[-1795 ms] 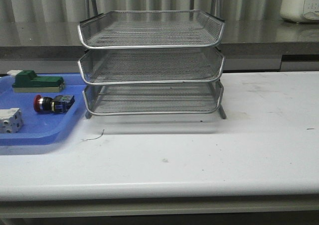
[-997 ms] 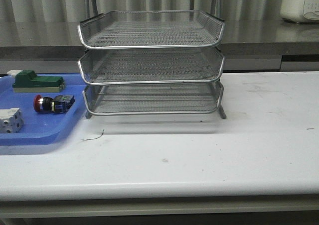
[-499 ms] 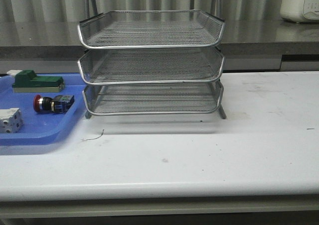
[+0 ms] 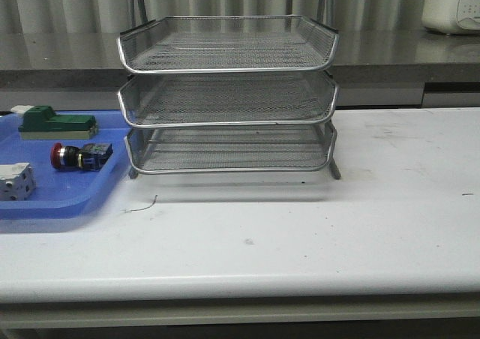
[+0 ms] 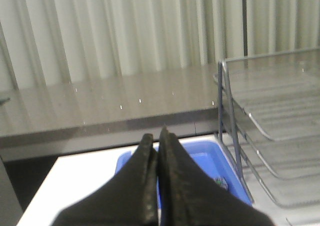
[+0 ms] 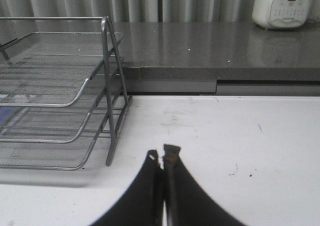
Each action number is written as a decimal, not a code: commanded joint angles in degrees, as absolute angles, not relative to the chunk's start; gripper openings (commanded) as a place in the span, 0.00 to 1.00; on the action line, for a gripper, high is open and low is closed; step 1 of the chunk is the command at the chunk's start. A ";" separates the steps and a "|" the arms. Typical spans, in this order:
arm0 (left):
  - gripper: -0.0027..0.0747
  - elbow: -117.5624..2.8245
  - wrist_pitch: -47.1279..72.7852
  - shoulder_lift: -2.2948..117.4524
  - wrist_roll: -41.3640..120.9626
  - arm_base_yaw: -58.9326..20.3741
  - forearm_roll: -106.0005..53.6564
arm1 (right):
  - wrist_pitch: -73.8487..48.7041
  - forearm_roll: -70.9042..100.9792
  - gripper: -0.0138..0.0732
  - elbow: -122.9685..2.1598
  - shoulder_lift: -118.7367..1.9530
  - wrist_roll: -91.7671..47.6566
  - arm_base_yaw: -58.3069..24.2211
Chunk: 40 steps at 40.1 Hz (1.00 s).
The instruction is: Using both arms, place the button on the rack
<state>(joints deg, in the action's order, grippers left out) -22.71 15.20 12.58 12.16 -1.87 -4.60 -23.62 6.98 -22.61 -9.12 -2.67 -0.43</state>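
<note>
Both grippers (image 5: 156, 136) (image 6: 163, 156) are closed and hold nothing, while the button (image 4: 79, 156) lies on the tray (image 4: 67, 196) at frame left beside the rack (image 4: 229, 95).

The three-tier silver wire-mesh rack (image 4: 227, 91) stands on the white table (image 4: 300, 226), toward its back. Left of the rack, touching its lowest tier's corner, lies the flat blue plastic tray (image 4: 67, 196). In that tray, nearest the rack, lies the small red-capped push-button switch (image 4: 79, 156). Behind the button sits the green-and-white block (image 4: 56, 123); before it, farther left of the rack, the white cube-like part (image 4: 15, 181).
</note>
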 commanded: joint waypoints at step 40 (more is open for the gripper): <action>0.87 -26.92 13.31 22.62 11.57 -1.79 -5.28 | -20.26 9.01 0.90 -27.51 -20.10 -2.84 -0.39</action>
